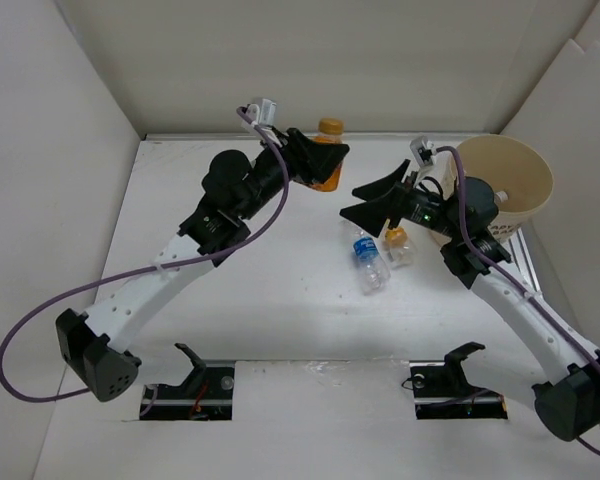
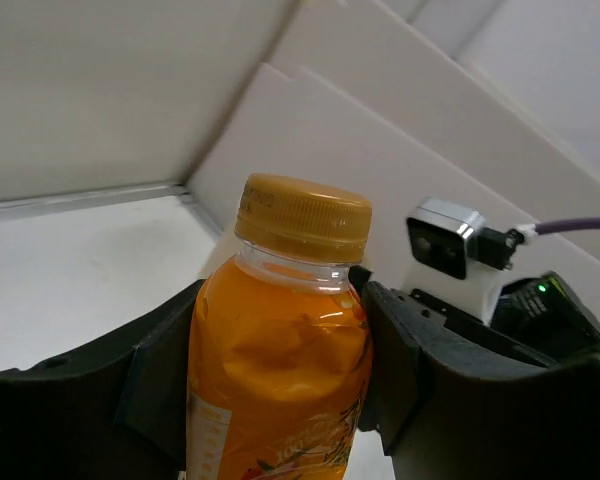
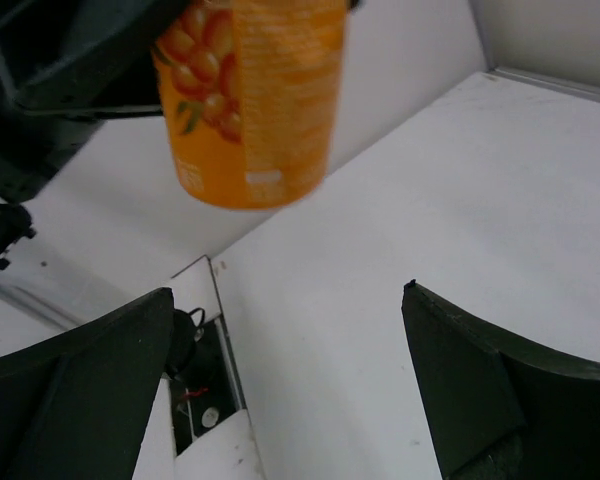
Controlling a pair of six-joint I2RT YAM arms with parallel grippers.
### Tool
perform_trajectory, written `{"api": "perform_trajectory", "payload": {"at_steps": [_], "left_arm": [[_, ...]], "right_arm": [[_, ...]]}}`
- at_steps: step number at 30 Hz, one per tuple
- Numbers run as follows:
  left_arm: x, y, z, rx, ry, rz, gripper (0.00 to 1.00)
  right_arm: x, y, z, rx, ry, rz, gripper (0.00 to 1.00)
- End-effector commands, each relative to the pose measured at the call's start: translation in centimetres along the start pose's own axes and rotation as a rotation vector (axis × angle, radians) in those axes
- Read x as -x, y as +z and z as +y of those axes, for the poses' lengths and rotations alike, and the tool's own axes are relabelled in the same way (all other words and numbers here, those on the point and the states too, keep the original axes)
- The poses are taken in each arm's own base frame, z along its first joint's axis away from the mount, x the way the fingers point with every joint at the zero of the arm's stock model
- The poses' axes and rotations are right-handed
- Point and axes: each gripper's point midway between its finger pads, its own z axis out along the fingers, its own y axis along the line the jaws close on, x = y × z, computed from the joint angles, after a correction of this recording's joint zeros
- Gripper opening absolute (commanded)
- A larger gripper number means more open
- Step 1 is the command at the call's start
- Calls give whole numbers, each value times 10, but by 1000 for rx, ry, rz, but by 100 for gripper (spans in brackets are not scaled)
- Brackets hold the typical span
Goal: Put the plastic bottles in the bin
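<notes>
White table [image 1: 280, 300], blue-labelled bottle [image 1: 371, 263] lying flat, small yellow-capped bottle [image 1: 400, 247] beside it, tan bin [image 1: 520, 165] far right

No wording is legible: the orange bottle [image 3: 250, 100] carries fruit pictures and fine print blurred beyond reading, the bin [image 1: 510, 228] bears brown lettering too small to make out, and the blue-labelled bottle [image 1: 370, 262] on the counter [image 1: 280, 300] shows no readable name.

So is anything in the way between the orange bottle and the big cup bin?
Yes. The right gripper, open and empty, sits between the orange bottle, held up by the left gripper, and the bin. That arm's wrist is close against the bin's side. Nothing else visible stands on that path.
</notes>
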Motion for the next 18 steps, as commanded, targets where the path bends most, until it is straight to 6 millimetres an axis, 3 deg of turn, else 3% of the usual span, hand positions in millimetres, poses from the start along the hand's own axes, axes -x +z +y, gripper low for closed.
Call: {"api": "perform_trajectory", "payload": {"at_steps": [1,2,6,13,16,17,18], "left_arm": [[-1,2,-59,-338,-60,6,0],[-8,0,-69,-403,-66,37,0],[-18,-1,-74,-453,-125,74,0],[-21,-12,-84,-523,-183,83,0],[-23,-15,-82,-516,-186,91,0],[-23,-17,-83,-517,-186,90,0],[-23,-17,-83,-517,-186,90,0]], "right_arm": [[32,3,52,227,-114,-100,99],[33,7,55,238,-112,-97,99],[43,12,60,252,-129,-119,99],[48,29,29,147,-104,-156,98],[59,30,25,113,-113,-210,96],[55,30,22,107,-118,-204,94],[57,30,20,97,-117,-213,83]]}}
